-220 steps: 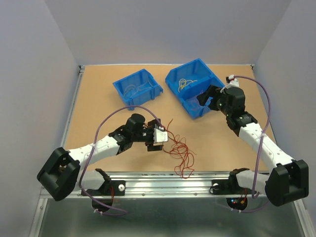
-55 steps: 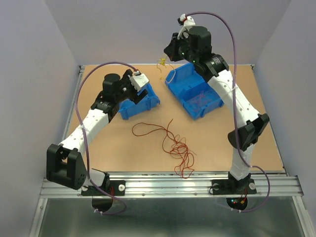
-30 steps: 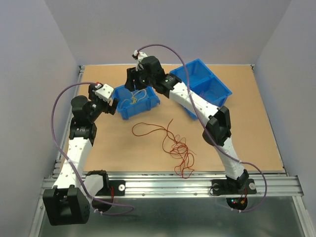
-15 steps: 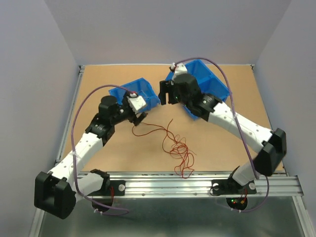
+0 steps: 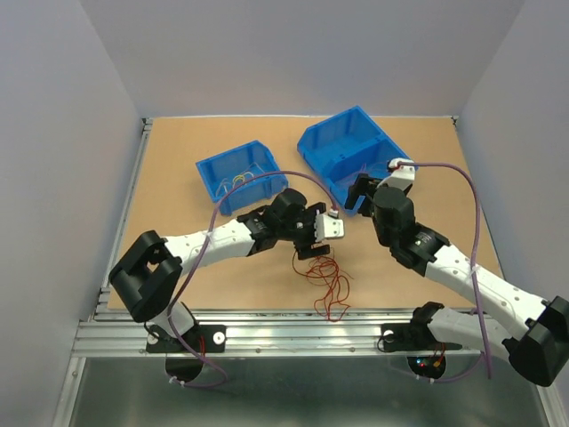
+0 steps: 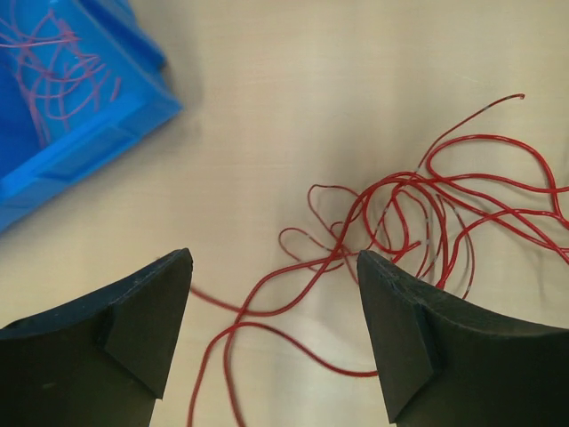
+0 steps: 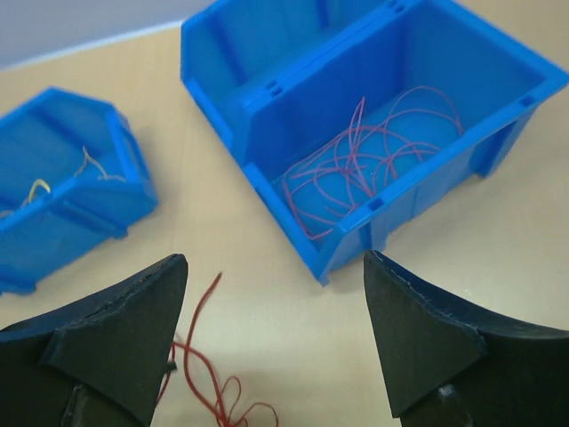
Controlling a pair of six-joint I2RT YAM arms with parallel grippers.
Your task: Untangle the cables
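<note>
1. Left arm (image 5: 222, 240) lies low, stretched from its near-left base rightward to the middle of the scene.
2. Left gripper (image 6: 274, 267) points down, jaws spread wide, gripping nothing.
3. Right arm (image 5: 462, 271) runs from the near-right corner, slanting left and far, forearm low.
4. Right gripper (image 7: 276, 267) tilts down toward the far side, jaws wide apart, holding nothing.
5. The two wrists sit near each other mid-scene, not touching.

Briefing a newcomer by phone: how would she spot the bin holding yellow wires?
On the far half of the tabletop sit two blue bins. It is the smaller bin, on the left; its larger, divided neighbour holds red wires.
</note>
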